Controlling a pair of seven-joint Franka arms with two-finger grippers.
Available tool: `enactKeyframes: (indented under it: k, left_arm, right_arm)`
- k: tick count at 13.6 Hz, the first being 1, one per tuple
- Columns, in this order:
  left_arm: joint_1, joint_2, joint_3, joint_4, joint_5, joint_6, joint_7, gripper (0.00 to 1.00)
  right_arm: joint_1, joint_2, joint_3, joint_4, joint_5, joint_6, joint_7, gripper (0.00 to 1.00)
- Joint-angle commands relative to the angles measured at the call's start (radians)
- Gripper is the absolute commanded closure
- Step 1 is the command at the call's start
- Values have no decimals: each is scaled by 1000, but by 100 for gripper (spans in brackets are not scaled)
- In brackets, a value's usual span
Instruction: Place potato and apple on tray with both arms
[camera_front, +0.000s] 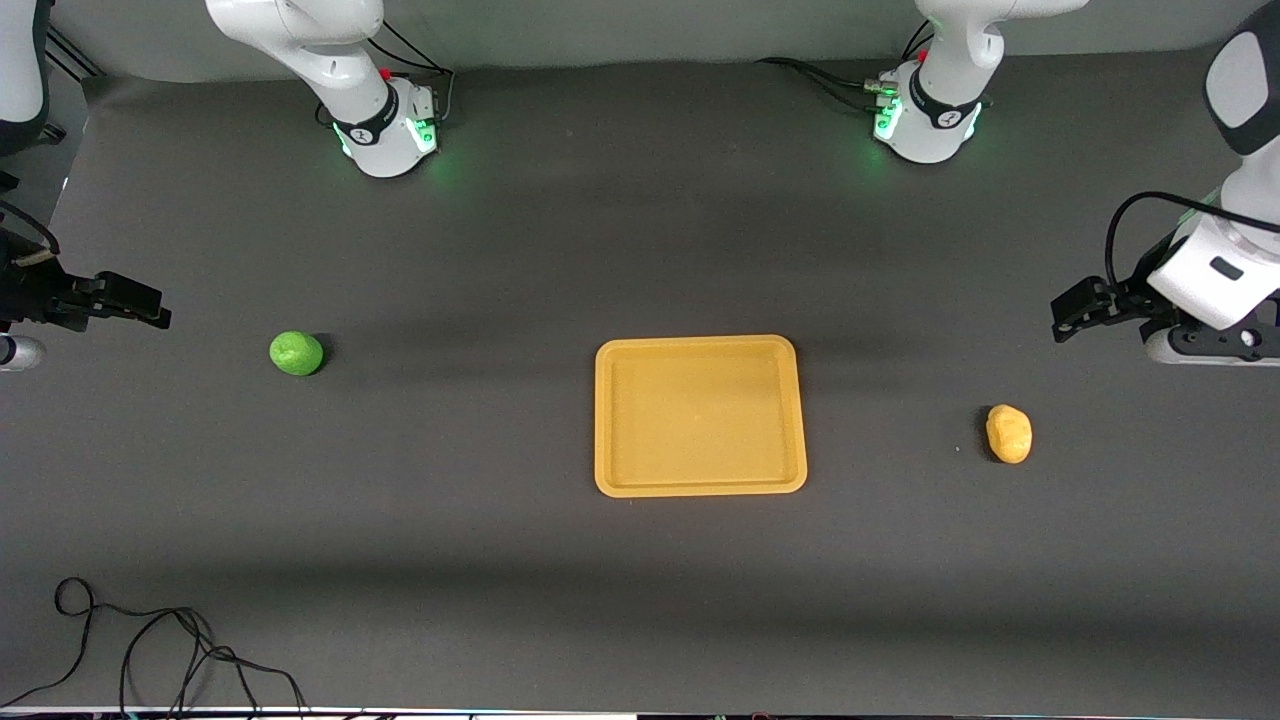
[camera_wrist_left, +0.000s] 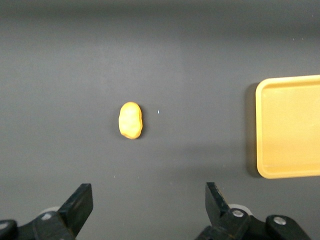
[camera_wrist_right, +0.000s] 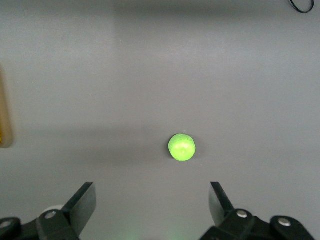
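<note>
The yellow-orange tray (camera_front: 700, 487) lies empty mid-table; its edge shows in the left wrist view (camera_wrist_left: 290, 125). The green apple (camera_front: 296, 353) sits on the mat toward the right arm's end, also in the right wrist view (camera_wrist_right: 182, 147). The yellow-orange potato (camera_front: 1009, 433) lies toward the left arm's end, also in the left wrist view (camera_wrist_left: 130, 120). My left gripper (camera_front: 1068, 318) (camera_wrist_left: 149, 197) hangs open and empty above the mat at the left arm's end, off to the side of the potato. My right gripper (camera_front: 150, 312) (camera_wrist_right: 152, 197) hangs open and empty above the mat at the right arm's end, apart from the apple.
A black cable (camera_front: 150, 650) loops on the mat at the front edge near the right arm's end. The two arm bases (camera_front: 385, 130) (camera_front: 925, 120) stand along the back edge. Dark mat (camera_front: 500, 250) covers the table.
</note>
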Motion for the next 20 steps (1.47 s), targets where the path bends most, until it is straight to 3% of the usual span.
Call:
enactKeyframes:
  k: [1, 6, 11, 16, 20]
  left_arm:
    - [-13, -5, 4, 23, 2, -32, -1, 0]
    - [-13, -4, 4, 60, 2, -85, -1, 0]
    - [-4, 11, 5, 46, 5, -55, 7, 0]
    - [19, 53, 12, -86, 5, 155, 57, 0]
    - [56, 161, 13, -133, 5, 306, 122, 0]
  right_arm:
    - [12, -5, -9, 10, -15, -16, 18, 0]
    - [7, -4, -9, 16, -7, -16, 12, 0]
    - [6, -3, -10, 17, -4, -18, 20, 0]
    - [8, 0, -10, 22, 2, -18, 20, 0]
    - [8, 0, -10, 22, 2, -18, 20, 0]
